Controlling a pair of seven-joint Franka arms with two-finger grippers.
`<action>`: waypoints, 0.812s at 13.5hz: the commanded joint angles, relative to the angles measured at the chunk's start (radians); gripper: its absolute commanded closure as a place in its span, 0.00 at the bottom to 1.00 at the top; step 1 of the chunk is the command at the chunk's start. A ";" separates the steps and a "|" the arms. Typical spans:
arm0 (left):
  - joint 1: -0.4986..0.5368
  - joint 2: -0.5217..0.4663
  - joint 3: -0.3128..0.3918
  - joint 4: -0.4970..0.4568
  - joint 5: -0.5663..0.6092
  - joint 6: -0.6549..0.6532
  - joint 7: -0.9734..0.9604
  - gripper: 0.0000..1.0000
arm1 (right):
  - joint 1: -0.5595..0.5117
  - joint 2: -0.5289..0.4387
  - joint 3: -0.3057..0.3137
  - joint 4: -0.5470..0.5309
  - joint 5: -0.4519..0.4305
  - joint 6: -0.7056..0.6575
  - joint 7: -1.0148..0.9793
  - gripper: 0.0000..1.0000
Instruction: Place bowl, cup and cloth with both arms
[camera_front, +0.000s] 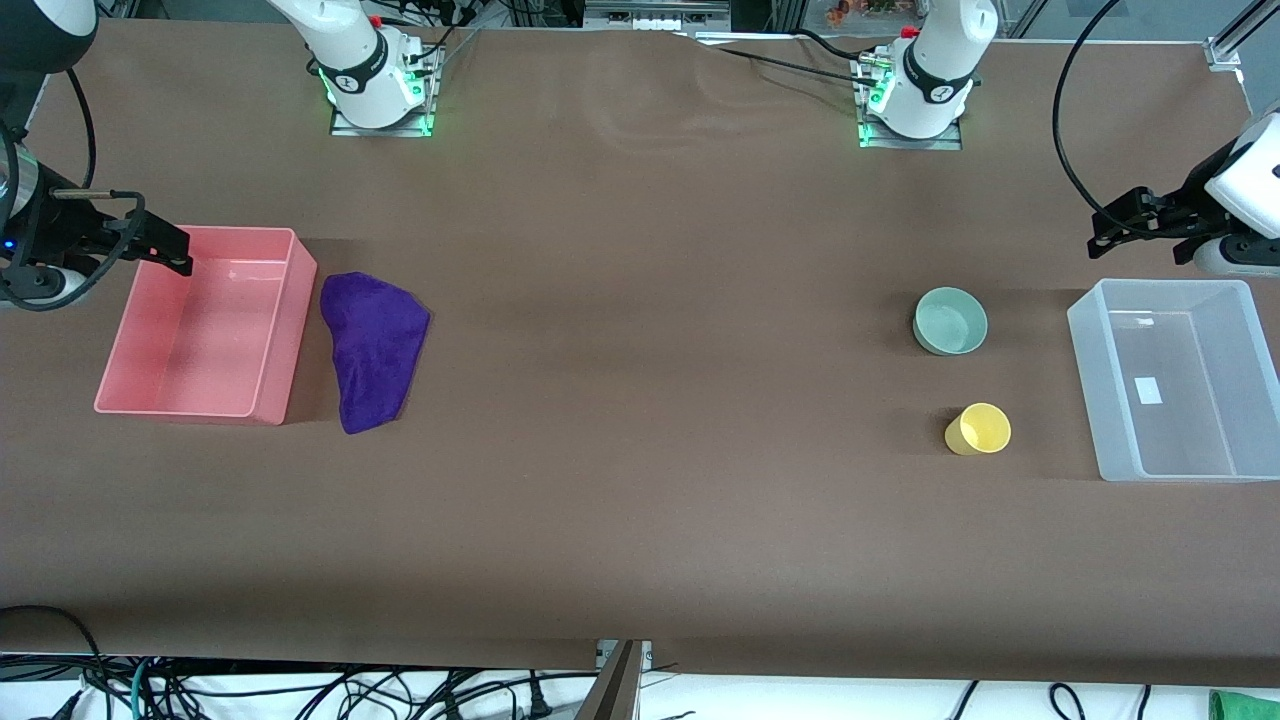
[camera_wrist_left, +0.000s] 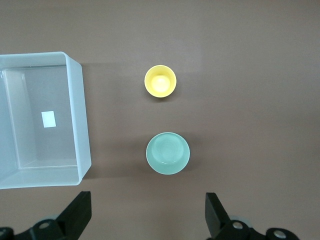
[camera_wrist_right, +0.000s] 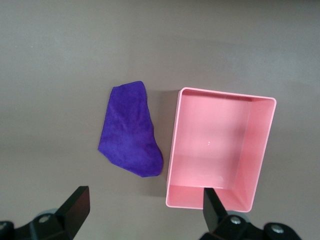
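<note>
The mint-green bowl (camera_front: 950, 320) stands upright on the table toward the left arm's end; it also shows in the left wrist view (camera_wrist_left: 168, 153). The yellow cup (camera_front: 979, 429) (camera_wrist_left: 160, 82) stands nearer to the front camera than the bowl, apart from it. The purple cloth (camera_front: 373, 350) (camera_wrist_right: 130, 131) lies flat toward the right arm's end, beside the pink bin. My left gripper (camera_front: 1112, 232) (camera_wrist_left: 147, 205) is open and empty, high over the table by the clear bin. My right gripper (camera_front: 172, 250) (camera_wrist_right: 145, 197) is open and empty, high over the pink bin's edge.
An empty pink bin (camera_front: 275, 390) (camera_wrist_right: 172, 150) sits at the right arm's end. An empty clear plastic bin (camera_front: 1180, 465) (camera_wrist_left: 82, 115) with a white label inside sits at the left arm's end. Brown table covering spans between them.
</note>
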 joint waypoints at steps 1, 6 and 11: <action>-0.006 -0.010 0.007 0.000 0.002 -0.010 0.020 0.00 | 0.001 0.010 -0.001 0.029 -0.002 -0.017 -0.010 0.00; -0.006 -0.014 0.007 -0.007 0.001 -0.013 0.020 0.00 | -0.001 0.001 -0.001 0.026 0.000 -0.014 -0.005 0.00; -0.005 -0.016 0.007 -0.008 -0.007 -0.030 0.022 0.00 | -0.001 -0.001 0.002 0.016 0.006 -0.022 -0.008 0.00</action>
